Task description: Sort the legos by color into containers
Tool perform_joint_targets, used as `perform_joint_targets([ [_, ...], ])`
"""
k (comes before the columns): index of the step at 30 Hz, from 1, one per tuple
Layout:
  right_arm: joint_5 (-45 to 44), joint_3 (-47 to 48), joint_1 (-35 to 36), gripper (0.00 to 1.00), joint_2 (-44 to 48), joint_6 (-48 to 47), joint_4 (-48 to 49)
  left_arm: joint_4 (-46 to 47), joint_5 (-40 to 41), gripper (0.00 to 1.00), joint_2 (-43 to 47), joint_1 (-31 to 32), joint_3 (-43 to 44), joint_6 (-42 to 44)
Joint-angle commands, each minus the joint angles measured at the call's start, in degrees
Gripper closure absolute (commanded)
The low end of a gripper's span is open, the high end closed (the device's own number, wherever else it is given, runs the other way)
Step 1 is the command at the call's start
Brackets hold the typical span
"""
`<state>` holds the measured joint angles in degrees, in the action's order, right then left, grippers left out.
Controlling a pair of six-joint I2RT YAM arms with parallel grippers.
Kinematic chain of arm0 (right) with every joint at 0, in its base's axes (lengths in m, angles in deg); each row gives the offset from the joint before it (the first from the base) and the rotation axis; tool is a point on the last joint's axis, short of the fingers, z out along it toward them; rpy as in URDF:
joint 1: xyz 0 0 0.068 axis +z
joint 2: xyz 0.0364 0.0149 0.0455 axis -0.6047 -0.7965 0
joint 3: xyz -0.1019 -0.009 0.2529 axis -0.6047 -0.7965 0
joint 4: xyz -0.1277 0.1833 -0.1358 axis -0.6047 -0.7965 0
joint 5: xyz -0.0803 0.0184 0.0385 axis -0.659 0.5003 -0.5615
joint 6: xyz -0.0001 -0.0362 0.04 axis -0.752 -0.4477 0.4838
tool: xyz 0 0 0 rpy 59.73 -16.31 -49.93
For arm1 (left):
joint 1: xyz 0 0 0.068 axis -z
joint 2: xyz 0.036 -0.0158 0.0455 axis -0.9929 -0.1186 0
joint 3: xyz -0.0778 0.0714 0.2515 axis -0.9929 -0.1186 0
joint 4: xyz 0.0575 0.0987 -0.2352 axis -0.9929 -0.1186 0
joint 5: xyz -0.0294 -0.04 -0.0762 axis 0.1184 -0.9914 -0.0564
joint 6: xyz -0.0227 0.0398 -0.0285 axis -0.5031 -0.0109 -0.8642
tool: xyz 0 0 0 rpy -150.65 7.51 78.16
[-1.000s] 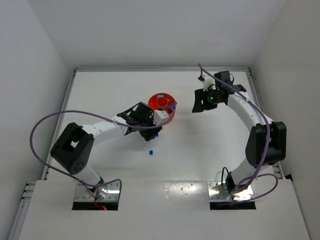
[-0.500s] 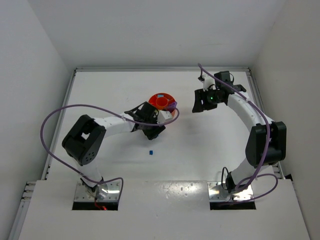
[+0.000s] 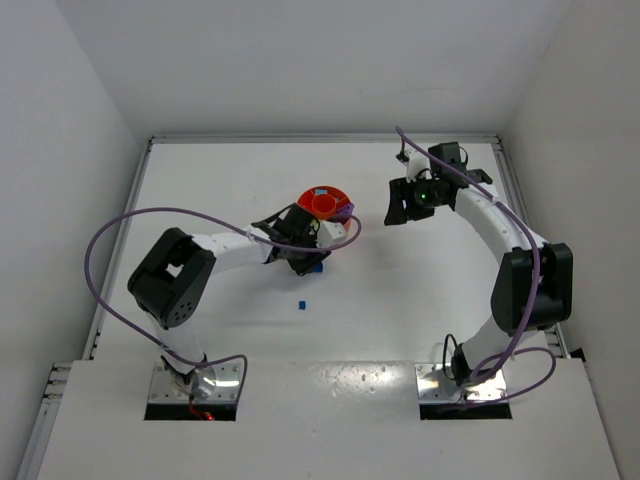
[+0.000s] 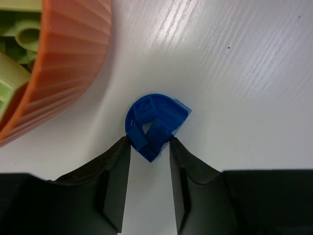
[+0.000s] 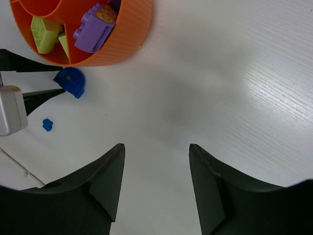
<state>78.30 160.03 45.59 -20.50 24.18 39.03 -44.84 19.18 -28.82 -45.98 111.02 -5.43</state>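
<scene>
Right now I am at the pickup of a blue rounded plastic lego piece, which lies on the white table just beside the outer wall of the round ribbed orange plastic tray. My left gripper stands part-open, a fingertip at each side of the piece; whether they truly pinch it I cannot tell. Next I judge it needs a firm squeeze, then a lift over the tray wall. The compartment with a light blue piece in it is in view from above. My right gripper hangs wide and empty near the tray.
</scene>
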Motion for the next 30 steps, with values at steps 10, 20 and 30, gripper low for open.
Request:
perform_joint_targets([
  [10, 0.89, 0.59, -0.21, 0.44, 0.59, -0.52, 1.51, -3.57, -0.29, 0.90, 7.44, 0.67, -0.03, 1.35],
  [20, 0.89, 0.59, -0.21, 0.44, 1.12, -0.52, 1.51, -5.60, 1.11, 0.58, 9.03, 0.67, -0.56, 2.40],
  [30, 0.89, 0.06, -0.21, 0.44, 1.12, -0.52, 2.04, -4.54, -0.63, 0.66, 3.94, 0.67, 1.81, -0.23],
])
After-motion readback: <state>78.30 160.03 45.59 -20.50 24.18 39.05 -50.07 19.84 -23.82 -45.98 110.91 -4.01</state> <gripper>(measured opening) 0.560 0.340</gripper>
